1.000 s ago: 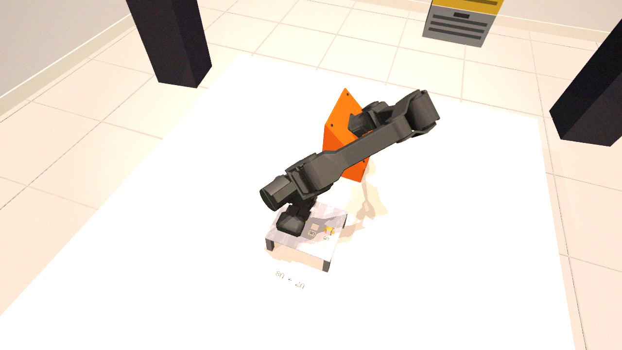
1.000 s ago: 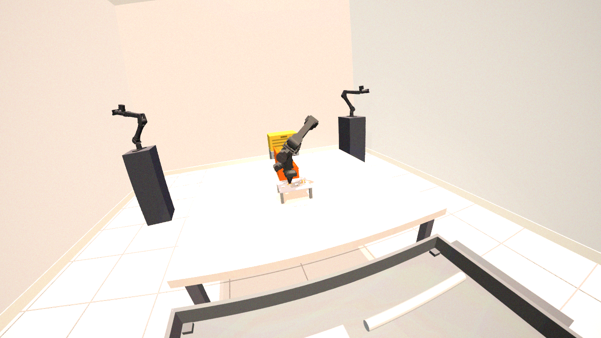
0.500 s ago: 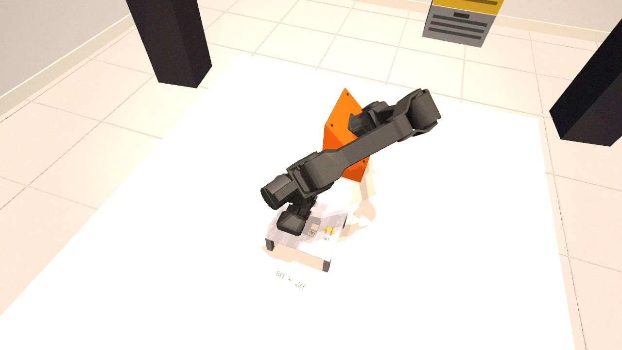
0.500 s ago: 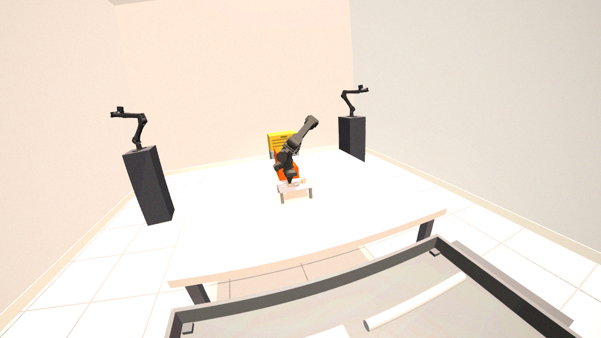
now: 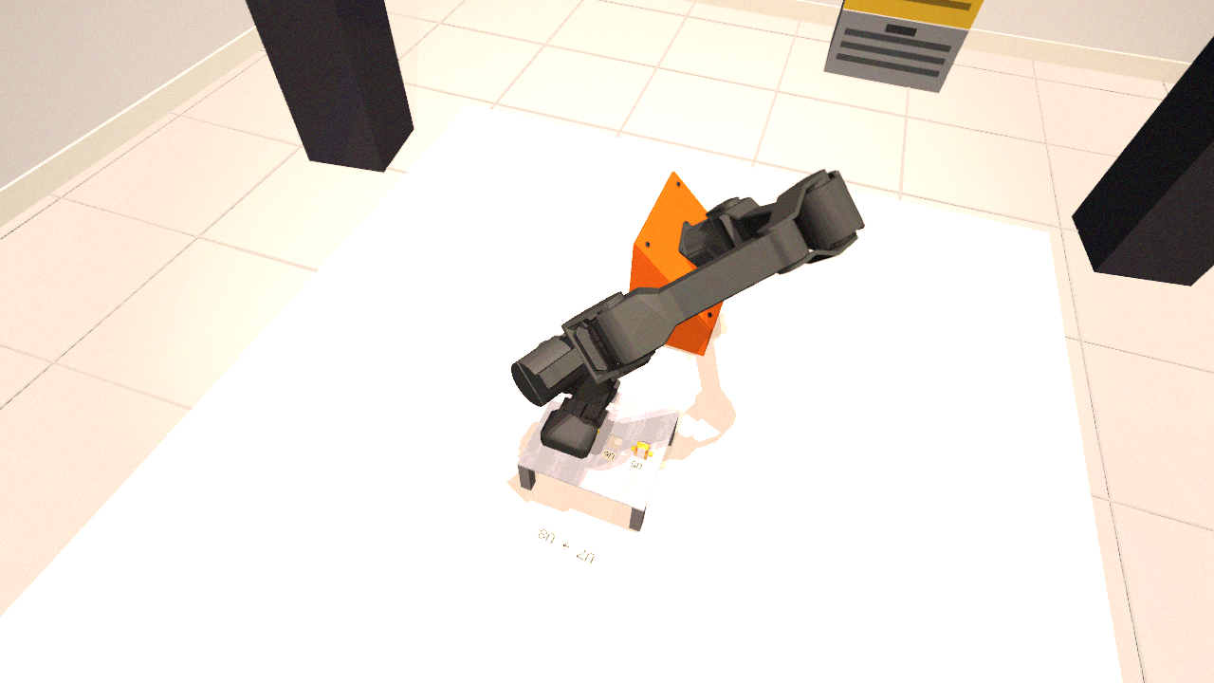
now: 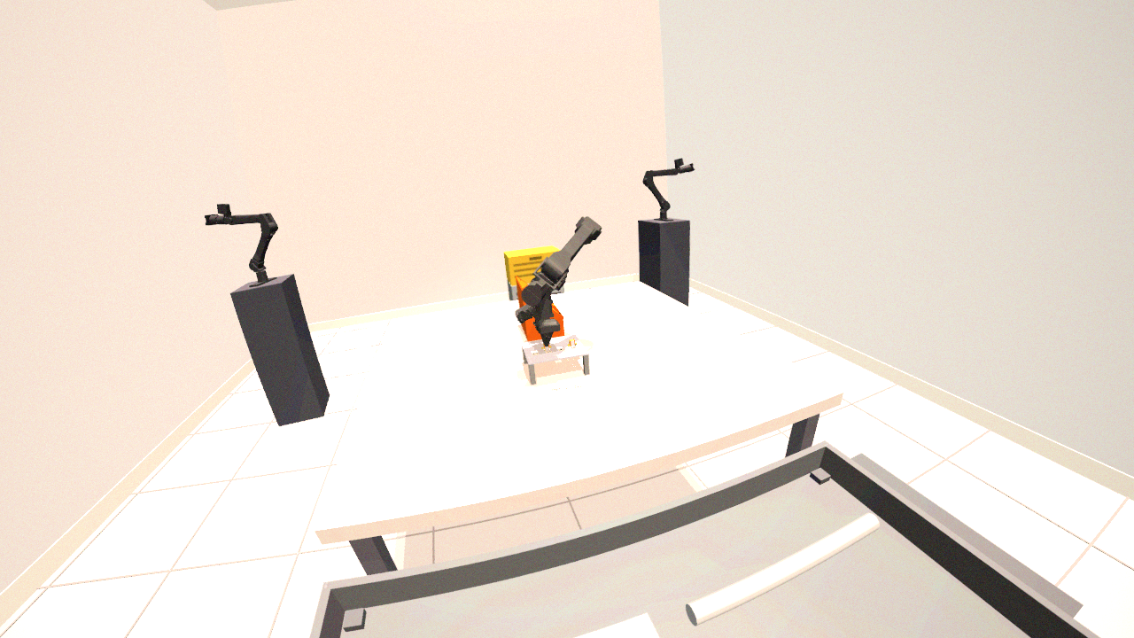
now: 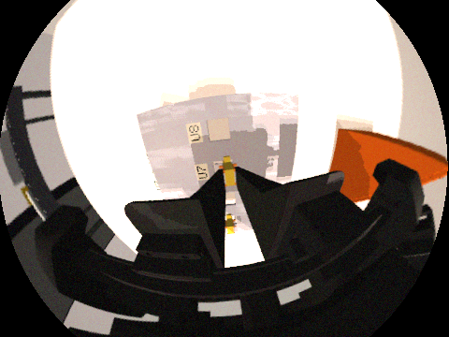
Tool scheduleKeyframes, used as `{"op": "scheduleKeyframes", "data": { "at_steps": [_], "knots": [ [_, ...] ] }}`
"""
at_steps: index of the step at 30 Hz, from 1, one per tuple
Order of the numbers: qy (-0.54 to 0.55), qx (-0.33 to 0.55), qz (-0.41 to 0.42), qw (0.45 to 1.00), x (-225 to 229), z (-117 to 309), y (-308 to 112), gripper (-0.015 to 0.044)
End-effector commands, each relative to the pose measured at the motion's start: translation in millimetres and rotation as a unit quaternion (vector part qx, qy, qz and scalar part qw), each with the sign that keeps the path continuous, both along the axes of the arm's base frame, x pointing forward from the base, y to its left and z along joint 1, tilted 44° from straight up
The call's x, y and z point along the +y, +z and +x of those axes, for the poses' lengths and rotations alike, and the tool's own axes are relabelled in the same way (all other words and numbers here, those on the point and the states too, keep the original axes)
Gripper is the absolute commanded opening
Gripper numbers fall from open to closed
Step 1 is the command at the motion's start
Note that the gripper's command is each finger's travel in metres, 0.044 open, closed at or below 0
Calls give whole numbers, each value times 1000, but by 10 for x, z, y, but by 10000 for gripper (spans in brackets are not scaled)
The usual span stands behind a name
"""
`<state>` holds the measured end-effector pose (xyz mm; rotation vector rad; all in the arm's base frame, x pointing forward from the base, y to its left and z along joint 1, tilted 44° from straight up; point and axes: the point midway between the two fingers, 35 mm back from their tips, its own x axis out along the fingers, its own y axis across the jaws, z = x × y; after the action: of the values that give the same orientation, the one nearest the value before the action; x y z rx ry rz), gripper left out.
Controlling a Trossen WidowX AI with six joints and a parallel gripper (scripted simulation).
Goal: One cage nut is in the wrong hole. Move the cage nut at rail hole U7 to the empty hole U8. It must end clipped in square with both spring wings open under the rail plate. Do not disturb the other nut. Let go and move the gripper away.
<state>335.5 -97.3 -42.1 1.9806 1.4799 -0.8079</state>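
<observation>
The rail plate (image 5: 623,489) (image 7: 168,152) stands on short legs on the table. My gripper (image 7: 229,178) (image 6: 546,344) points down at the U7 position and is shut on a yellow cage nut (image 7: 229,172). Part of the U7 hole's pale edge shows beside the nut in the wrist view; whether the nut is seated or raised I cannot tell, and its wings are hidden. The square U8 hole (image 7: 219,129) is empty, above U7 in the wrist view. The other yellow nut (image 5: 642,450) (image 7: 229,224) sits at U5. In the top view the arm hides U7 and U8.
The empty U6 hole (image 5: 615,441) lies between the held nut and the U5 nut. The orange base block (image 5: 671,246) (image 7: 357,164) stands behind the plate. A "U7 → U8" marking is on the white table (image 5: 806,509) in front. A grey tray (image 6: 586,539) is in the foreground of the exterior view.
</observation>
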Motion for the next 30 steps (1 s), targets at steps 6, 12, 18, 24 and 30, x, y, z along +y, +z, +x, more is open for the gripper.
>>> {"op": "scheduleKeyframes", "data": {
  "at_steps": [6, 12, 18, 24, 30],
  "knots": [
    [-6, -1, 2, 1000, 13, -18, -4, 28],
    [-8, -3, 2, 1000, 14, -20, -4, 28],
    [-11, -6, 1, 1000, 17, -25, -5, 28],
    [-15, -10, 0, 1000, 20, -29, -6, 28],
    [-17, -12, 0, 1000, 22, -32, -10, 28]
  ]
}}
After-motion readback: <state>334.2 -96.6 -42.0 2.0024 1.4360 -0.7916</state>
